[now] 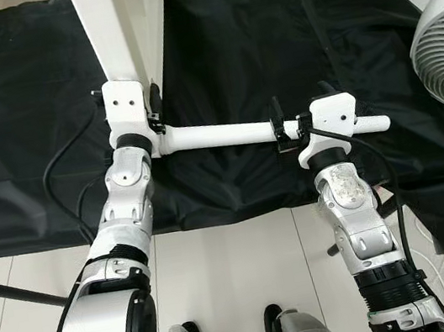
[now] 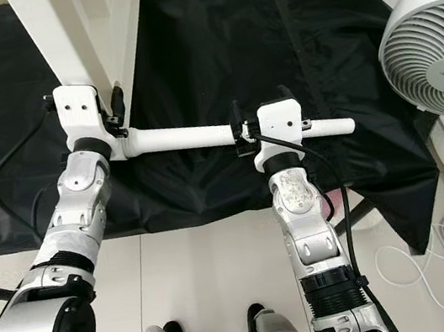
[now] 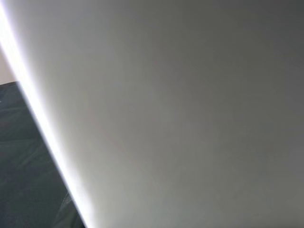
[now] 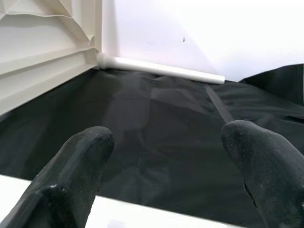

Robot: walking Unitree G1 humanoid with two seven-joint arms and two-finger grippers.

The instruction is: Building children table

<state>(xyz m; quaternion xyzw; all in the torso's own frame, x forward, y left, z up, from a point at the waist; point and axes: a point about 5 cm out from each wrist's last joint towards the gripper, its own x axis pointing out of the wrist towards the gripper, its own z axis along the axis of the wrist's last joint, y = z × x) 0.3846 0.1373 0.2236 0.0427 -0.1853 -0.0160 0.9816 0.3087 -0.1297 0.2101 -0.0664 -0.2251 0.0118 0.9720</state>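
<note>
White table leg (image 1: 217, 136) lies crosswise over the black sheet (image 1: 272, 55), its near end at the upturned tabletop (image 1: 118, 30) by the left gripper (image 1: 128, 105), finger state indiscernible; right gripper (image 1: 317, 120) is above its far end, fingers (image 4: 80, 156) apart.

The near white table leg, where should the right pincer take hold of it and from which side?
Grip the near leg on its bare round shaft towards the free end, coming down from above. It lies level over the black sheet, joined to the tabletop at its left end, so the fingers can straddle it. The right pincer is already over that stretch, fingers spread; the left pincer is at the joint.
</note>
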